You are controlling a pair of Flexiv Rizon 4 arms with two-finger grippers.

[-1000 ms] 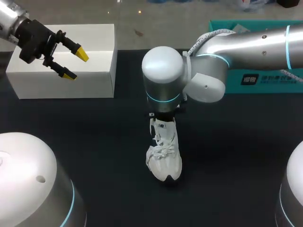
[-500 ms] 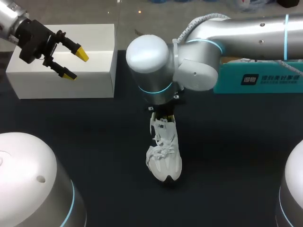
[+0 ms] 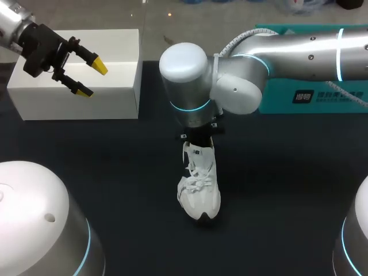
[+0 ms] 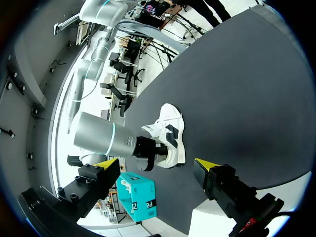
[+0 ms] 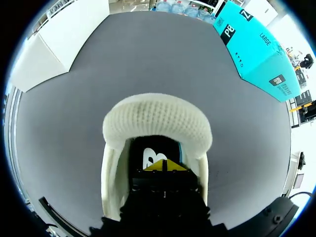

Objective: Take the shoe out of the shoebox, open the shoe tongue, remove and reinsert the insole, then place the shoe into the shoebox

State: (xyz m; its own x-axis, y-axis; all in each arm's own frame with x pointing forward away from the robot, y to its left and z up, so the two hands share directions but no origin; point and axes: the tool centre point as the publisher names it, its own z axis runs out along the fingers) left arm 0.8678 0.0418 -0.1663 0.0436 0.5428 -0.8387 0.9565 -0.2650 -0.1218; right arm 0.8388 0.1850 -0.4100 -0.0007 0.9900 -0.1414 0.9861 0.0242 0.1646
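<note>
The right arm (image 3: 190, 86) has swung its wrist left, away over the shoe's (image 3: 199, 187) heel, then eased slightly back towards the shoe.

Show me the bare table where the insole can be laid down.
Bare table lies left of the shoe, in front of the white box, and right of it, in front of the teal box. Crowded at the shoe's heel, where the right gripper sits inside.

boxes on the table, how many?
2: a white box at the table's far left, below the left gripper; a teal box at the far right, partly hidden behind the right arm.
</note>
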